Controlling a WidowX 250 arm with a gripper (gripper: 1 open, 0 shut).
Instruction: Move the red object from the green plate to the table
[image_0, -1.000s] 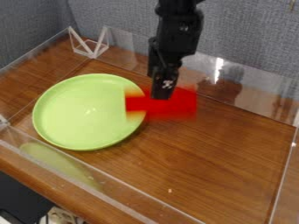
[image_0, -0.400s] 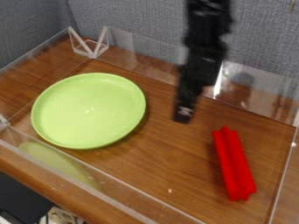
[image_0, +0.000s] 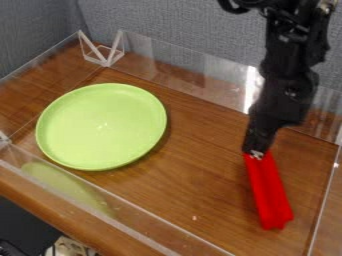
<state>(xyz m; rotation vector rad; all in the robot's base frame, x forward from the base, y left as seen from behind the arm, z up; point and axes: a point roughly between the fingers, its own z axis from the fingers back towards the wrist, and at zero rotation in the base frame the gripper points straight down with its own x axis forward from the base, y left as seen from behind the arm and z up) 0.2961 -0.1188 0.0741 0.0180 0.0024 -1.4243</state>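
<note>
The red object (image_0: 270, 192), a bright red bar, lies flat on the table (image_0: 187, 175) at the right, near the right acrylic wall. The green plate (image_0: 80, 130) sits at the left with nothing on it. My gripper (image_0: 253, 150) hangs from the dark arm, and its tip comes down right at the bar's far end. Its fingers look closed together. Whether they pinch the bar's end or only touch it is not clear.
Clear acrylic walls (image_0: 201, 70) edge the tabletop on all sides. A small white wire stand (image_0: 102, 47) sits at the back left corner. Bare wood lies between the plate and the red bar.
The red bar went from the plate's right edge to the table at the right. The gripper then moved right and down to the bar's far end and shut.
</note>
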